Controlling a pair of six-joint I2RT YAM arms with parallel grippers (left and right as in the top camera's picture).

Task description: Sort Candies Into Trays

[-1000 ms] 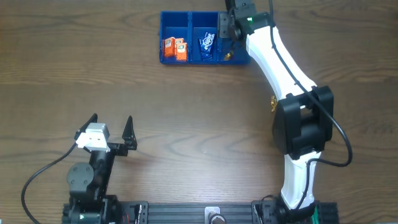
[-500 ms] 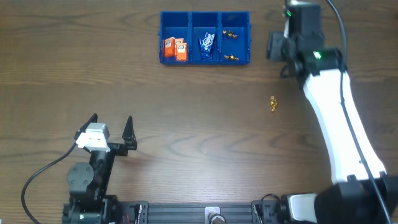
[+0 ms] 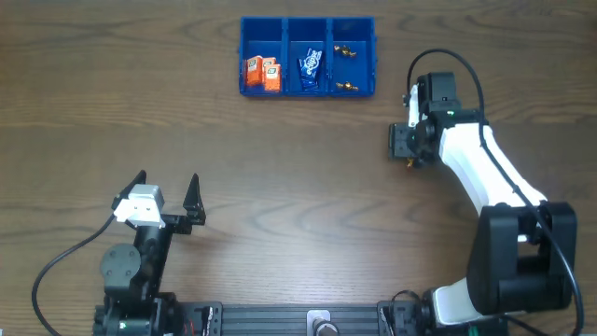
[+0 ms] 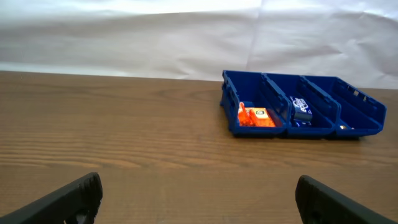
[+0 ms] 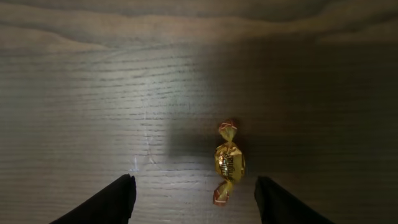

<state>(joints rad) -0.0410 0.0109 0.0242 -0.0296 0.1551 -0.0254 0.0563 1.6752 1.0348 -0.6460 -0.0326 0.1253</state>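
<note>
Hovering at the right of the top view, the right gripper (image 3: 408, 149) is released, its fingers spread to either side of a gold foil-wrapped candy (image 5: 228, 163). The candy lies on the brown wood-grain table (image 3: 280, 159), well apart from the blue plastic three-compartment tray (image 3: 308, 19) at upper centre. Wide bare wood separates the tray from the left gripper (image 3: 168, 187), spread open at lower left, and a white sheet (image 4: 124, 31) backs the table's far edge.

One gold wrapped candy (image 5: 228, 163) lies flat on the table (image 5: 93, 93), well apart from the blue tray (image 3: 308, 91). The tray has three parts. Three orange candies (image 3: 262, 73) sit at one end, a blue candy (image 3: 311, 65) in the middle, and two gold candies (image 3: 344, 49) at the other end.
</note>
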